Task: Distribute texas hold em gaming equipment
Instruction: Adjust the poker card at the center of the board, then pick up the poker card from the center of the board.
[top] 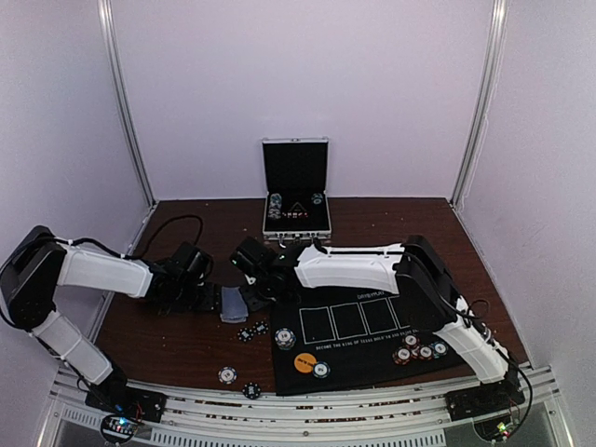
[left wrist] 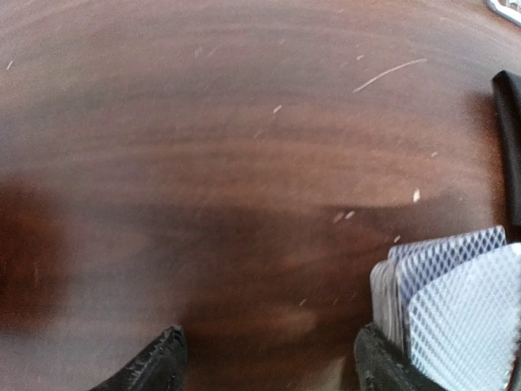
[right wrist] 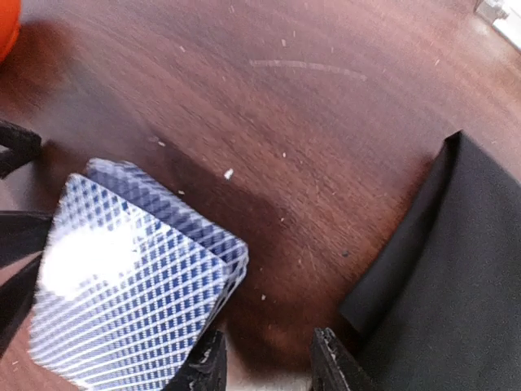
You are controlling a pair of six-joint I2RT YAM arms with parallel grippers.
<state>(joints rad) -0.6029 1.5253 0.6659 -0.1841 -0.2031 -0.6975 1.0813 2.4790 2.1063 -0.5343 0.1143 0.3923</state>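
1. The left gripper [left wrist: 269, 368] was seen spread wide, with only bare table [left wrist: 244, 147] between its jaws. Nothing was grasped.
2. The right gripper [right wrist: 264, 362] was seen parted more narrowly, and again only table was shown in the gap.
3. The cards [right wrist: 130, 285] were found as a slightly fanned stack just outside one finger of each gripper. The stack sat between the two arms, near the edge of the black mat [right wrist: 456, 285]. Whether it was propped on a finger or lay flat could not be told.
4. The main risk was judged to be a scattered stack — the cards were held by neither gripper, so a closing or swinging finger could knock them apart.
5. A collision between the two grippers was also thought possible, since they were placed so close together.
6. Loose chips [top: 245, 333] lay nearby on the table — these could be swept aside by a low pass.
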